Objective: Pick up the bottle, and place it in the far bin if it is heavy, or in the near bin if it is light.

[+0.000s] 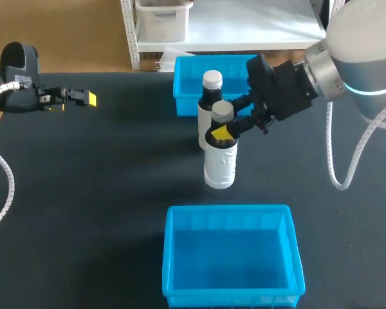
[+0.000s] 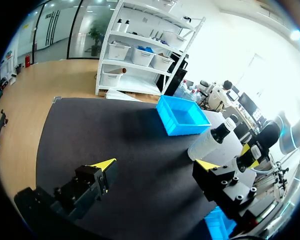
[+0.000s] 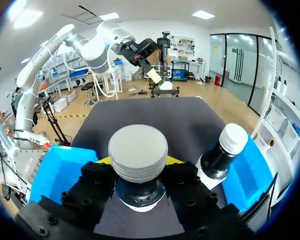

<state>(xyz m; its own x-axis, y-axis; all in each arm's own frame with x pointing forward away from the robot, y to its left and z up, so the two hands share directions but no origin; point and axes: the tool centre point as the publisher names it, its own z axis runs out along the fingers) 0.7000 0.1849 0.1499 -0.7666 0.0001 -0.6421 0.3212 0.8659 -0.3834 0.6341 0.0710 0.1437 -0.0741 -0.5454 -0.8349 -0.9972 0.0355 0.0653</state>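
**Near zone.** The near bin (image 1: pixel 231 257) is a blue open-topped tray at the near centre of the black table (image 1: pixel 103 193). Its floor is bare blue plastic.

**Centre zone.** The bottle (image 1: pixel 220 164) stands upright just beyond the near bin, apart from its far rim. It has a white body sleeve, a dark neck and a grey screw cap (image 3: pixel 138 151). Any print on the sleeve is too small to read. The frames do not settle whether the base rests on the table or sits just above it.

**Right arm.** The right arm enters from the right. The right gripper (image 1: pixel 224 129) is clamped on the bottle's neck directly under the cap, one yellow-tipped finger on each side. In the right wrist view the cap fills the space between the two black finger bodies.

**Behind the bottle.** A second bottle (image 1: pixel 210 96) stands upright on the far side of the bottle, touching it or just beside it. It has a white cap, a dark neck and a white body. No gripper holds it.

**Far zone.** The far bin (image 1: pixel 190 90), the same blue type, sits at the far centre edge of the table, directly behind the second bottle.

**Left arm.** The left gripper (image 1: pixel 83 98) hangs over the far left of the table, well apart from both bottles. Its fingers are spread, with nothing between them.
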